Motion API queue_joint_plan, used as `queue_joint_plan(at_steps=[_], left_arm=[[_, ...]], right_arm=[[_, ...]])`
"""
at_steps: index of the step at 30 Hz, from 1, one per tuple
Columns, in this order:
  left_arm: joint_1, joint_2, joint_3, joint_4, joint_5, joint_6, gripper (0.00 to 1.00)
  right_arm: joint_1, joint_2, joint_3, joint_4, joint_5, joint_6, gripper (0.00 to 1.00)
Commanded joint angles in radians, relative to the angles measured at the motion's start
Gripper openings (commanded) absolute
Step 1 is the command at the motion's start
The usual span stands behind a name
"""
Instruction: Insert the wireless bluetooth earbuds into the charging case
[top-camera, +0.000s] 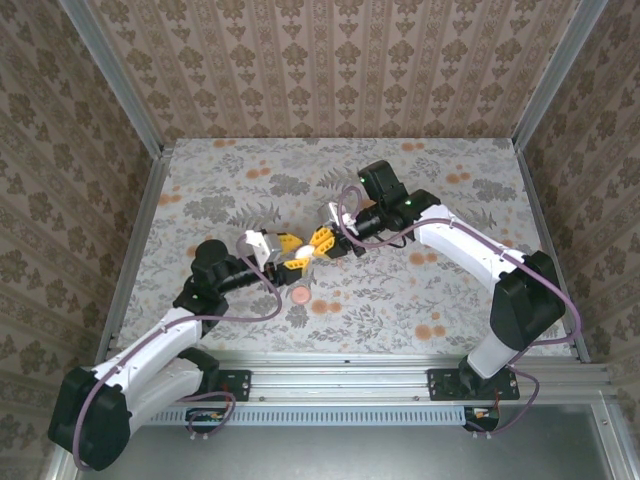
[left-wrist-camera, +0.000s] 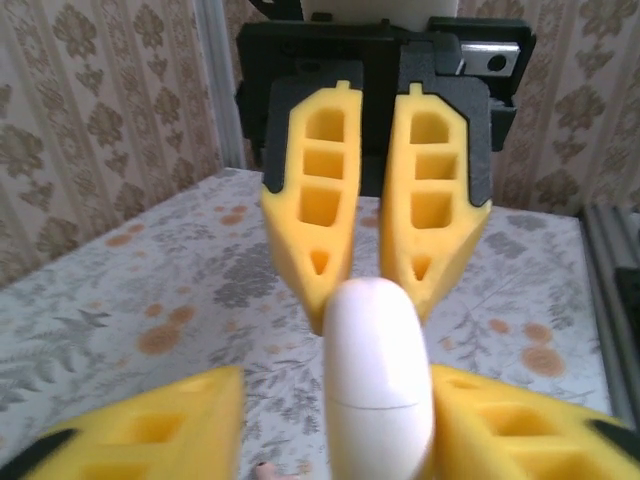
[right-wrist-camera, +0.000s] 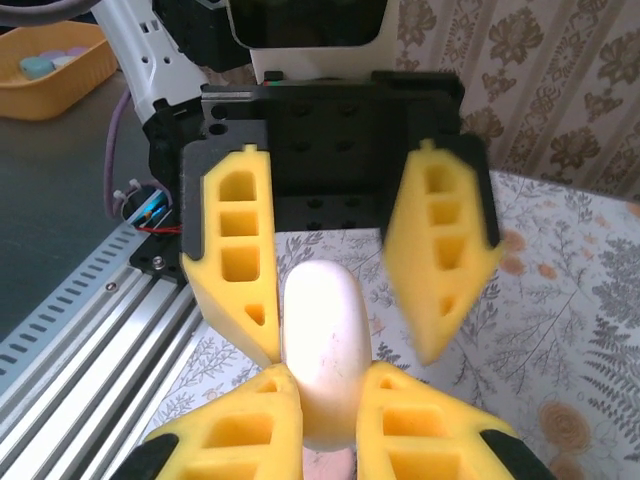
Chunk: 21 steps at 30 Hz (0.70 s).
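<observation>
Currently both claws are meeting nose to nose over the middle of the floral worktop (top-camera: 400, 300). The right claw (top-camera: 319, 246) is pinching the white case (top-camera: 307, 252), with its yellow fingers (right-wrist-camera: 235, 430) sitting narrow against either side of the piece. The left claw (top-camera: 294, 256) is standing wide around the same piece. In the right wrist view its two fingers are spreading well apart, one blurring and the other lying just beside the case's flank. I cannot tell whether that finger is touching it.

The case is showing as a smooth white oval, with a fine seam crossing its body in the left wrist view. Its long axis is running along the line from one claw to the other. One rounded end is sitting inside the right claw's grip, and the other is reaching in between the left claw's open fingers. The piece is hanging clear of the worktop.

A small salmon-pink disc is lying flat on the worktop. It is sitting just on the near side of the two claws, toward the arm bases.

A green light (top-camera: 408, 207) is glowing on the right arm. An orange basket (right-wrist-camera: 50, 60) is sitting beyond the frame rail, holding a few pale round items.
</observation>
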Motion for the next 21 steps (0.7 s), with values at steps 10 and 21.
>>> queue_joint_plan(at_steps=[10,21], left_arm=[[0.0,-0.019,0.033,-0.178,-0.275,-0.01,0.72],[0.001,-0.009,0.079,-0.352,-0.375,-0.014,0.74]], right_arm=[[-0.201,0.056,0.033,-0.354,0.316,0.08,0.1],[-0.423,0.221,0.106,-0.608,0.483,0.114,0.1]])
